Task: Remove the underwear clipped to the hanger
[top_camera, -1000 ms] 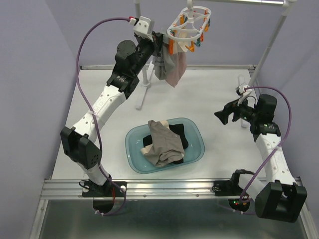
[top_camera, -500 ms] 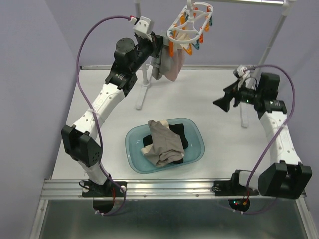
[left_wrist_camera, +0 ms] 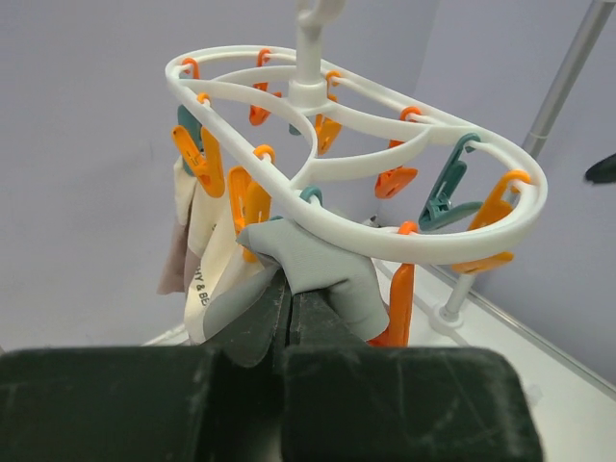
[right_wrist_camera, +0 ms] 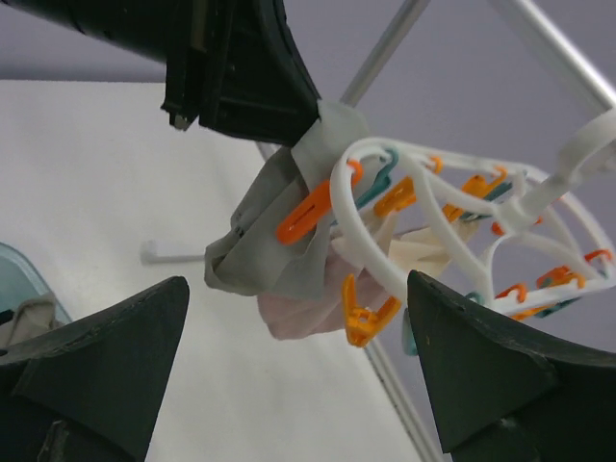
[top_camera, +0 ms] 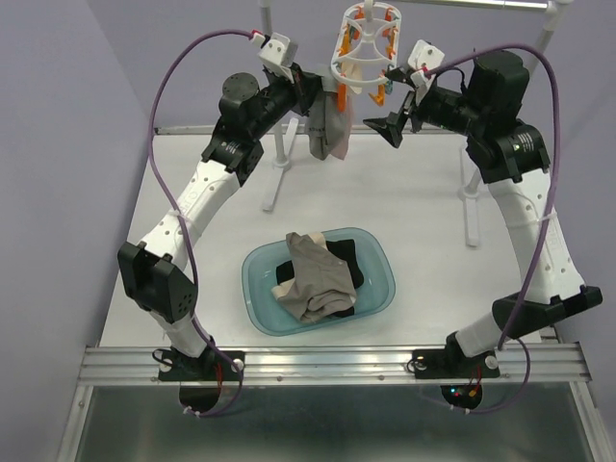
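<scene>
Grey underwear (left_wrist_camera: 322,269), pinned under the hanger (left_wrist_camera: 308,91) at upper centre, is clenched in the left gripper (left_wrist_camera: 291,294); the right gripper (right_wrist_camera: 298,289) gapes just right of it.

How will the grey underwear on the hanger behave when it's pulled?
Likely floppy: the grey underwear folds and drapes where the left gripper pinches it. The hanger, hung from one central stem, may swing with the pull.
</scene>
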Available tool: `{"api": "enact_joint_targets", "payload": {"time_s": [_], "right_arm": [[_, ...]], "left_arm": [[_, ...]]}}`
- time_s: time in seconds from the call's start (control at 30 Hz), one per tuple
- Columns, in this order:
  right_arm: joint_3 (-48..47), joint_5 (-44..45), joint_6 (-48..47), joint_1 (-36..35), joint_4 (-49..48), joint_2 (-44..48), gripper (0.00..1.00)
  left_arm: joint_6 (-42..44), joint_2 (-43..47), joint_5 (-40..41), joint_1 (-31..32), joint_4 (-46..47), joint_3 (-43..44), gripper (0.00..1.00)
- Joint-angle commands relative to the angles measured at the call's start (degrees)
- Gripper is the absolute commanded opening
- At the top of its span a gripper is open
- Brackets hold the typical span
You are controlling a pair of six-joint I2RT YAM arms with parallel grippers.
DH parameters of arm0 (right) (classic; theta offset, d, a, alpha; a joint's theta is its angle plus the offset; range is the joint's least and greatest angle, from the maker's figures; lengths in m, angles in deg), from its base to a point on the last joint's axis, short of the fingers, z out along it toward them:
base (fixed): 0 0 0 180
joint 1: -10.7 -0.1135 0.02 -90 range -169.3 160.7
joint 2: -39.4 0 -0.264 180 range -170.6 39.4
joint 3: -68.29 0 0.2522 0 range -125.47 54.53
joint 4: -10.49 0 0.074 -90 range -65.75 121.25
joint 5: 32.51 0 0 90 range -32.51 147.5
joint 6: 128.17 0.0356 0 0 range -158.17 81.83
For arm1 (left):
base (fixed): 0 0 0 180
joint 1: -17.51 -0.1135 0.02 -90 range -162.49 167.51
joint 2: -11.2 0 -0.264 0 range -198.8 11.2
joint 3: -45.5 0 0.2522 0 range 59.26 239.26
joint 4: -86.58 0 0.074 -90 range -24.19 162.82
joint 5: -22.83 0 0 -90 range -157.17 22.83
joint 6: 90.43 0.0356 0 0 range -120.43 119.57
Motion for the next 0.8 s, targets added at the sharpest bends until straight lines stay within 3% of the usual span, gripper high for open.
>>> {"api": "enact_joint_targets", "payload": {"time_s": [0.0, 0.37, 0.63, 0.73, 0.77], "right_arm": [[-5.63, 10.52, -10.15, -4.31, 1.19, -0.43, 1.00], [-5.11, 27.94, -23.17, -8.98, -7.07, -6.22, 0.99], [-4.93, 33.75, -27.65, -10.30, -14.46, -8.60, 0.90], [-4.32, 34.89, -29.15, -10.56, -15.86, -9.13, 0.84], [-4.23, 35.07, -29.41, -10.56, -16.13, -9.48, 0.77]], "left_arm": [[-1.43, 1.04, -2.45, -0.28, 2.38, 2.02, 0.00], [-2.57, 0.69, -4.30, -0.28, 2.64, 2.10, 0.00], [-3.01, 0.16, -5.71, -0.28, 2.90, 1.31, 0.00], [-3.28, 0.08, -6.06, -0.28, 2.99, 1.14, 0.00], [-3.28, 0.16, -6.23, -0.28, 2.99, 1.05, 0.00]]}}
